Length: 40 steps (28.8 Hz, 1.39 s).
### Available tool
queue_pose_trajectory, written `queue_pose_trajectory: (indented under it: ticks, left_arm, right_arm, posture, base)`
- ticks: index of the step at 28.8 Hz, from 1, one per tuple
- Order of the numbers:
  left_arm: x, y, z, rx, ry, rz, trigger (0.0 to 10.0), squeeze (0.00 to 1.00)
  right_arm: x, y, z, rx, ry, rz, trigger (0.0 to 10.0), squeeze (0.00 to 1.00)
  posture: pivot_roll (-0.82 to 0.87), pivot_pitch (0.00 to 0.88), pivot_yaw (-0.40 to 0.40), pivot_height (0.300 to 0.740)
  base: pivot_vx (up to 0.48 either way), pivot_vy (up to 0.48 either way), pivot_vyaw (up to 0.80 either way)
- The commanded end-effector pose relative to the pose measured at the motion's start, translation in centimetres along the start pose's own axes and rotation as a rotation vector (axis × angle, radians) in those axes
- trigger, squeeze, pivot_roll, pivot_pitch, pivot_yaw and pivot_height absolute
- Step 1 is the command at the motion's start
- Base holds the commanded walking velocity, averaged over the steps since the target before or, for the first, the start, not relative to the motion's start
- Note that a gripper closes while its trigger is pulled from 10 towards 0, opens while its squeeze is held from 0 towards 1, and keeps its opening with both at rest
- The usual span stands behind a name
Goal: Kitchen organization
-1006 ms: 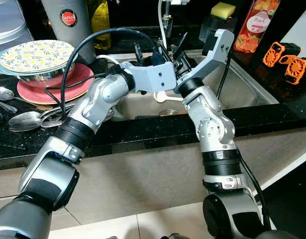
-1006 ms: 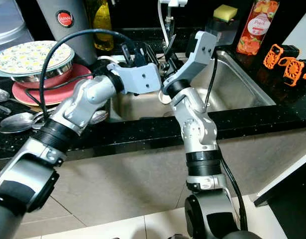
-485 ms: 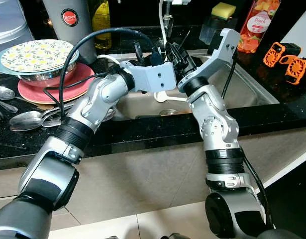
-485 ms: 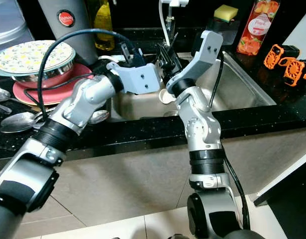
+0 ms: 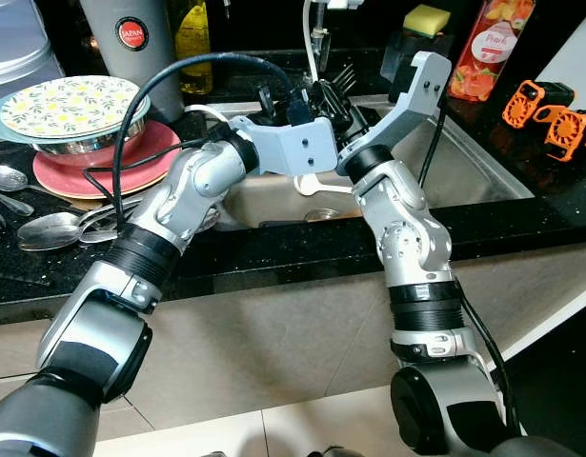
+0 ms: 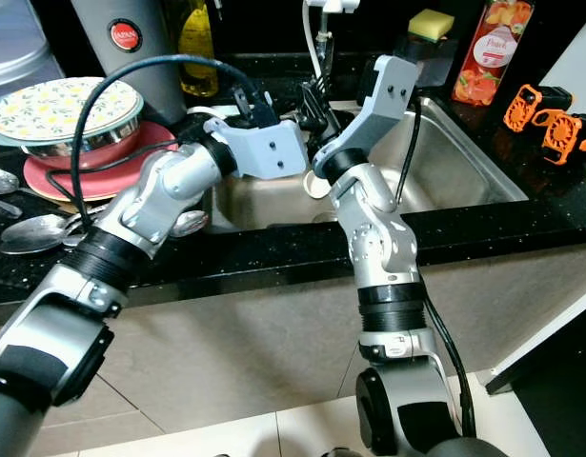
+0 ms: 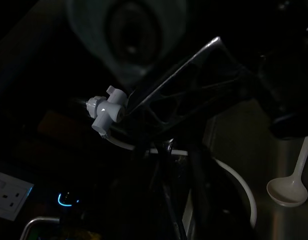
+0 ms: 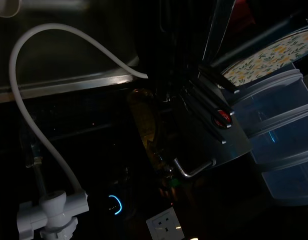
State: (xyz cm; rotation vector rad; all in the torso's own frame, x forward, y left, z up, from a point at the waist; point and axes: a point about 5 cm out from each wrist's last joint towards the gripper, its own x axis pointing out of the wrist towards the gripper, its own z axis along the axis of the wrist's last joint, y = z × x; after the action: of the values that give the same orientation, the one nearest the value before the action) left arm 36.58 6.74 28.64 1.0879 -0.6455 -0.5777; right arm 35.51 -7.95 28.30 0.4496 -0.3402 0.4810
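Steel sink point(image 5: 483, 176) crowds both grippers near the tap point(image 5: 316, 29); jaws' state unclear, wrists could collide or snag the hose point(image 8: 53, 150).

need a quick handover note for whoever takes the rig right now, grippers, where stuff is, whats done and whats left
Left gripper and right gripper: both raised over the sink near the tap hose, close together; jaws' state unclear.
White ladle lies in the sink.
Floral plate sits on a steel bowl on a red plate, left counter; spoons loose beside them.
Sponge, peach bottle behind the sink.
Done: nothing visibly sorted.
Left: ladle, spoons, dishes.
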Motion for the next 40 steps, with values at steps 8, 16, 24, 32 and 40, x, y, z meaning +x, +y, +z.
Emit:
queue_pose_trajectory:
  ticks: [8,16,24,32,40]
  left_arm:
    - [-0.7,0.7,0.3,-0.104,-0.018,0.063,10.0,0.00]
    - [-4.1,0.7,0.0,-0.242,-0.009,0.001,10.0,0.00]
    - [-6.5,1.5,-1.7,-0.276,0.109,-0.007,10.0,0.00]
    - [-9.5,1.8,-3.5,-0.259,0.293,-0.068,10.0,0.00]
    - [-12.5,1.7,-3.3,-0.281,0.347,-0.150,10.0,0.00]
  right_arm:
    - [0.3,-1.2,-0.9,-0.137,0.056,-0.084,10.0,0.00]
    - [-0.1,-6.2,-1.1,-0.203,0.099,-0.386,10.0,0.00]
    - [-0.8,-7.8,-3.8,-0.267,0.296,-0.421,10.0,1.00]
    - [-1.2,-7.7,-5.5,-0.194,0.370,-0.379,10.0,1.00]
    - [-0.8,-7.3,-3.6,-0.186,0.246,-0.325,10.0,0.00]
  posture:
    - [0.09,0.014,-0.025,0.740]
    - [0.10,0.012,-0.035,0.740]
    - [0.11,0.010,-0.038,0.740]
    - [0.11,0.011,-0.038,0.740]
    - [0.12,0.020,-0.028,0.740]
  base:
    - [0.000,0.000,0.00]
    - [0.000,0.000,0.00]
    - [0.000,0.000,0.00]
    - [0.000,0.000,0.00]
    - [0.000,0.000,0.00]
